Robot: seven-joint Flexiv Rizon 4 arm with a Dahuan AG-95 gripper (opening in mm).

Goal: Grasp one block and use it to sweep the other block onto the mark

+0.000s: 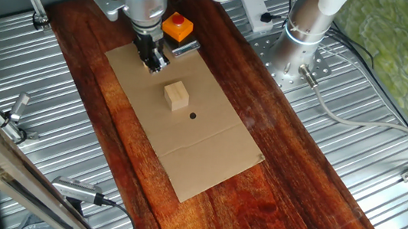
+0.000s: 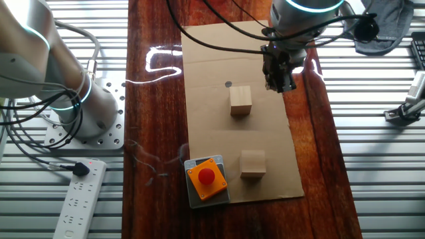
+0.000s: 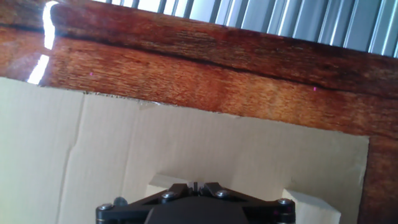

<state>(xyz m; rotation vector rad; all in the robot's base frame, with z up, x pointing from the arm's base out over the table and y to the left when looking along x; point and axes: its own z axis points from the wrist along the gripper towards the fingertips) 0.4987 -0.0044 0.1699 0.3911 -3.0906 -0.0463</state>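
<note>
The mark (image 1: 192,115), a small black dot, sat near the middle of the cardboard sheet (image 2: 206,60), with one wooden block (image 2: 240,101) just beside it. The second block (image 2: 252,163) lay toward the sheet's end by the orange button box (image 2: 206,178). I had the gripper (image 2: 280,78) hovering near the sheet's long edge, apart from both blocks, presumably lining up a grasp. Its jaws were closed; it held nothing I could see.

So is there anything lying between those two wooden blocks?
No. In the other fixed view, only bare cardboard lies between the block by the dot and the block by the button box.
</note>
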